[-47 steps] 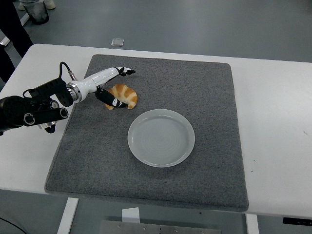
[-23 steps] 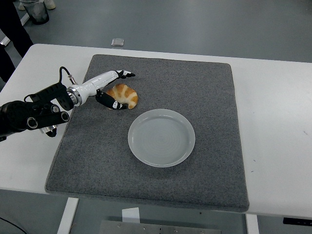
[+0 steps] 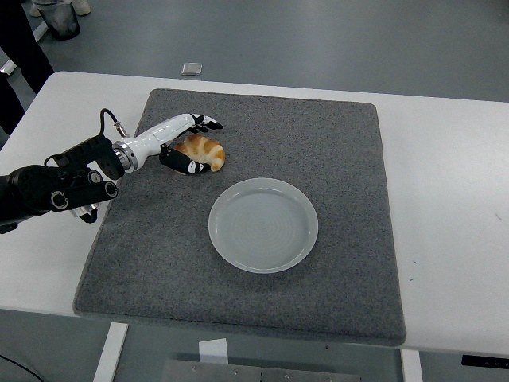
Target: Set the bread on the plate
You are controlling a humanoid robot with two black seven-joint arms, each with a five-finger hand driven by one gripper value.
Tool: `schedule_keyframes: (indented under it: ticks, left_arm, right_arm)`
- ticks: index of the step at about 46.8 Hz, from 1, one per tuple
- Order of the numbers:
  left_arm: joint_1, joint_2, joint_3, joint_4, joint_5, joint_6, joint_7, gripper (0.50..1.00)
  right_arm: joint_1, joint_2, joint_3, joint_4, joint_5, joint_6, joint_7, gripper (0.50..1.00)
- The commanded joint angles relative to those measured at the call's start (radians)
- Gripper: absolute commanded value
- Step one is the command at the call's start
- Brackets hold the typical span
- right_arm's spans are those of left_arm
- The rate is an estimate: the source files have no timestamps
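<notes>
A golden croissant [image 3: 208, 151] lies on the grey mat [image 3: 334, 159], up and to the left of the empty white plate [image 3: 263, 224]. My left hand [image 3: 199, 144] reaches in from the left on its white forearm and straddles the croissant's left end. Its upper fingers [image 3: 208, 122] stretch out just beyond the bread, with a small gap between them and it. The thumb [image 3: 186, 165] lies against the bread's near edge. The hand is open and the bread rests on the mat. The right arm is out of view.
The mat covers most of the white table [image 3: 453, 175]. A small grey object [image 3: 192, 68] lies on the floor past the far edge, and a dark bin [image 3: 57, 17] stands at the top left.
My left hand has slid a little further right and up around the croissant, the thumb closing in on its near edge. The croissant has shifted slightly away from me.
</notes>
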Motion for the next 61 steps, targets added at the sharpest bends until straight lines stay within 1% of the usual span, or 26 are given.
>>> schedule_keyframes:
  ticks: [1, 9, 11, 13, 17, 26, 55, 61]
  left_arm:
    - [0.001, 0.000, 0.000, 0.000, 0.000, 0.000, 0.000, 0.866]
    - [0.027, 0.001, -0.023, 0.000, 0.000, 0.000, 0.000, 0.866]
    - [0.030, 0.002, -0.033, 0.000, 0.001, 0.000, 0.000, 0.857]
    - [0.037, 0.002, -0.040, 0.000, 0.003, 0.000, 0.000, 0.814]
    - [0.041, 0.002, -0.046, -0.002, 0.003, 0.000, 0.000, 0.761]
    - [0.036, 0.003, -0.067, -0.003, 0.001, 0.000, 0.000, 0.500]
    - [0.024, 0.009, -0.098, -0.011, 0.000, -0.002, 0.000, 0.500]
    - [0.025, 0.024, -0.132, -0.011, 0.000, -0.002, 0.000, 0.500]
  right_arm:
    - [0.000, 0.000, 0.000, 0.000, 0.000, 0.000, 0.000, 0.952]
    - [0.000, 0.000, 0.000, 0.000, 0.000, 0.000, 0.000, 0.952]
    - [0.000, 0.000, 0.000, 0.001, 0.001, 0.000, 0.000, 0.952]
    - [0.000, 0.000, 0.000, 0.001, 0.000, 0.000, 0.000, 0.952]
    - [0.000, 0.000, 0.000, 0.000, 0.000, 0.000, 0.000, 0.952]
    - [0.000, 0.000, 0.000, 0.001, 0.000, 0.000, 0.000, 0.952]
    - [0.000, 0.000, 0.000, 0.000, 0.000, 0.000, 0.000, 0.952]
    - [0.000, 0.000, 0.000, 0.000, 0.000, 0.000, -0.002, 0.952]
